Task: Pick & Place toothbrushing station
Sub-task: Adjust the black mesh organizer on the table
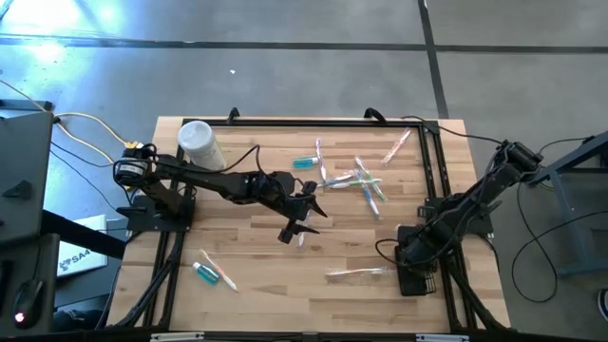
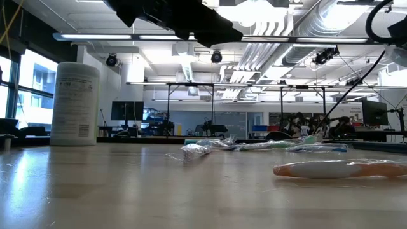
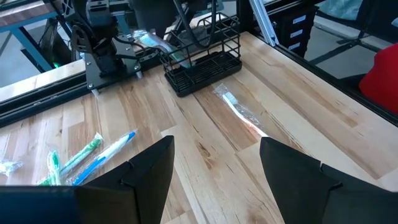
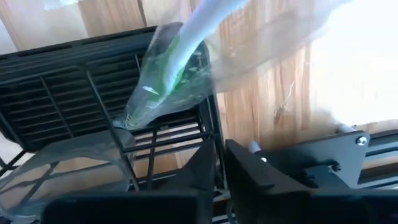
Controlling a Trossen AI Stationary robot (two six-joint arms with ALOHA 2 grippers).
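The black wire-mesh holder (image 1: 415,278) stands at the table's right edge and also shows in the left wrist view (image 3: 202,59). My right gripper (image 1: 419,255) hangs just above it, fingers close together (image 4: 221,165), with a clear-wrapped green toothbrush (image 4: 168,68) tilted over the holder (image 4: 68,93). My left gripper (image 1: 302,220) is open and empty (image 3: 214,168) above the table's middle. Several wrapped toothbrushes (image 1: 361,180) lie on the far middle, and one (image 1: 356,274) lies near the holder. Teal tubes lie at the far middle (image 1: 306,162) and the near left (image 1: 206,274). My right gripper comes from above, pointing down at the holder. Its fingers seem shut on the clear wrapper film (image 4: 118,134), but the fingers hide the place of contact. The toothbrush is tilted, its green head end (image 4: 146,99) down inside the holder and its white handle (image 4: 211,12) slanting out over the rim.
A white canister (image 1: 199,142) stands at the far left, tall in the low view (image 2: 75,102). A toothbrush (image 1: 399,144) lies at the far right and another (image 1: 220,273) beside the near-left tube. Black frame rails run along the table's sides. Bare wood lies at the near middle.
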